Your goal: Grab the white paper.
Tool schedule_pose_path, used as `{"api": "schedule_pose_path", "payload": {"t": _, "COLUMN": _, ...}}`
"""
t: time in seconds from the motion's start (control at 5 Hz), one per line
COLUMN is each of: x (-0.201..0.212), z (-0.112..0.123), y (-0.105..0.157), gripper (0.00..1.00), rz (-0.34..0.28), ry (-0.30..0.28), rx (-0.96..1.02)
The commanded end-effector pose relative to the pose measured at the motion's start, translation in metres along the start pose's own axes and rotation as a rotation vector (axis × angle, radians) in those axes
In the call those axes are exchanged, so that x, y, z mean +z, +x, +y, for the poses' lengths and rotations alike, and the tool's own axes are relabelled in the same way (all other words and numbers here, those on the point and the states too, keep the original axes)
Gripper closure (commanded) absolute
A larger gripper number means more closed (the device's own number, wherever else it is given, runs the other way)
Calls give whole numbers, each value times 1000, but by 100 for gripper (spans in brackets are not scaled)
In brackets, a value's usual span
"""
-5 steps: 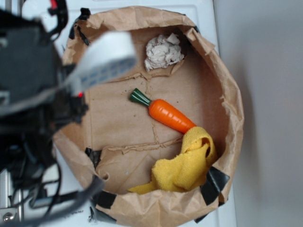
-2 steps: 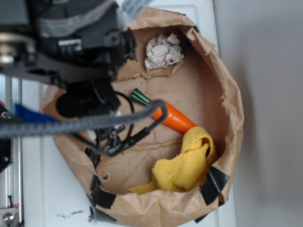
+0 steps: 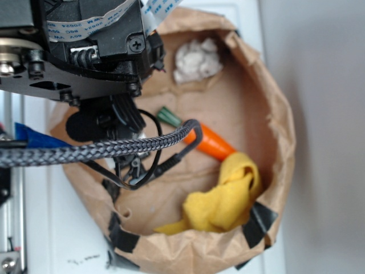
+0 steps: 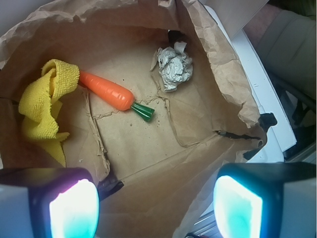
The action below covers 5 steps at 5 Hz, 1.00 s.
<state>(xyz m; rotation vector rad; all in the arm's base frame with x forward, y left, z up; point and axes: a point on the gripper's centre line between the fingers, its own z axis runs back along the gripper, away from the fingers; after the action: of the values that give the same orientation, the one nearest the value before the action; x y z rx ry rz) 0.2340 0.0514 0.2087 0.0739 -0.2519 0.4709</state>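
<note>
The bag (image 4: 218, 64) is matt brown paper, creased and rough. Inside it, the white paper (image 4: 173, 67) is a crinkled, dull wad; the carrot (image 4: 106, 91) is smooth and glossy (plastic, by its look); the cloth (image 4: 42, 106) is soft, nappy yellow fabric. Above the bag, a braided cable (image 3: 97, 149).

The arm's black housing (image 3: 85, 51) carries cross-head screws, a white ribbon cable (image 3: 97, 25) printed with small text, and a grey braided cable (image 3: 102, 149). The end effector (image 4: 156, 206) has two glowing pads (image 4: 74, 210), pink-cyan and cyan.
</note>
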Motion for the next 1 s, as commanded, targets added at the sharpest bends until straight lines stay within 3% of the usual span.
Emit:
{"api": "schedule_pose_path", "payload": {"t": 0.0, "x": -17, "z": -13, "y": 52, "gripper": 0, "rz": -220, "ry": 5, "rx": 139}}
{"api": "schedule_pose_path", "payload": {"t": 0.2, "x": -36, "z": -12, "y": 57, "gripper": 0, "rz": -228, "ry": -55, "rx": 181}}
{"api": "schedule_pose_path", "payload": {"t": 0.4, "x": -58, "z": -5, "y": 60, "gripper": 0, "rz": -170, "ry": -144, "rx": 186}}
{"api": "schedule_pose_path", "payload": {"t": 0.6, "x": -75, "z": 2, "y": 64, "gripper": 0, "rz": -154, "ry": -168, "rx": 193}}
{"api": "schedule_pose_path", "payload": {"t": 0.8, "x": -83, "z": 28, "y": 36, "gripper": 0, "rz": -140, "ry": -110, "rx": 194}}
